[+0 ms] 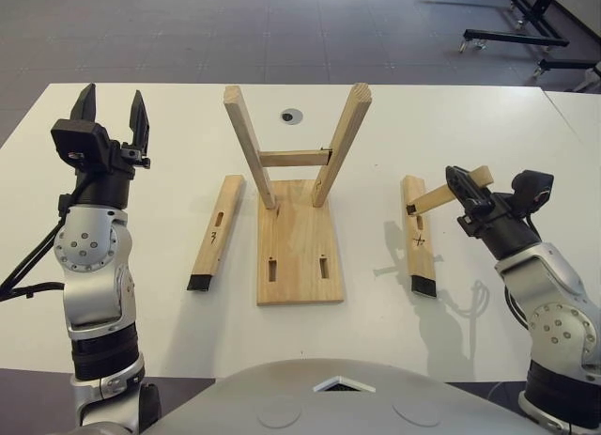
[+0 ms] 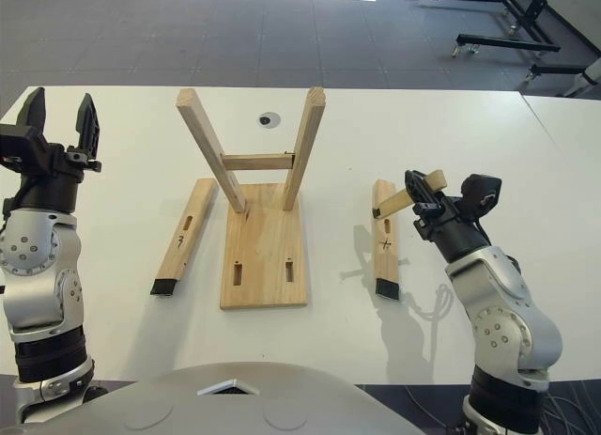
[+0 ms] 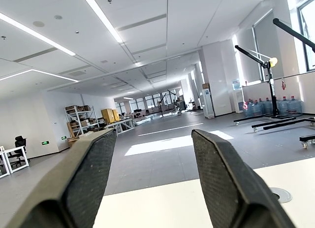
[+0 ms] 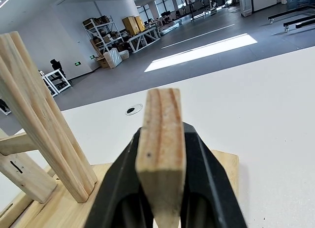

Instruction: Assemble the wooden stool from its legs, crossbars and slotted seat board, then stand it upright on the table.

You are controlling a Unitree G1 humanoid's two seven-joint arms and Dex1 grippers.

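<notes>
Wooden stool parts sit spread over the white bench [image 1: 160, 181]. The seat board [image 1: 299, 242] lies flat at the middle, its length running away from the robot. Two upright legs [image 1: 250, 146] stand in the slots at its far end and lean apart towards their tops, and the fitted crossbar [image 1: 294, 158] spans between them about halfway up. Two empty slots [image 1: 272, 269] show side by side near the board's near end.

The left loose leg [image 1: 217, 231] lies flat just beside the board's left edge, not touching it, with its black-capped end towards the robot. The right loose leg [image 1: 419, 234] lies flat farther off on the board's right side, its black cap also at the near end.

The right hand [image 1: 460, 186] hangs over the bench just right of that leg, its fingers closed on the second crossbar [image 1: 434, 200]. This bar slants down to the left, and its dark lower end is over the far part of the right loose leg. Whether it touches the leg cannot be told.

The left hand [image 1: 112, 111] is raised over the bench's left side, well apart from the parts. Its fingers point away from the robot and slightly up, partly open with nothing between them. A round cable hole [image 1: 292, 116] lies in the bench beyond the stool.
</notes>
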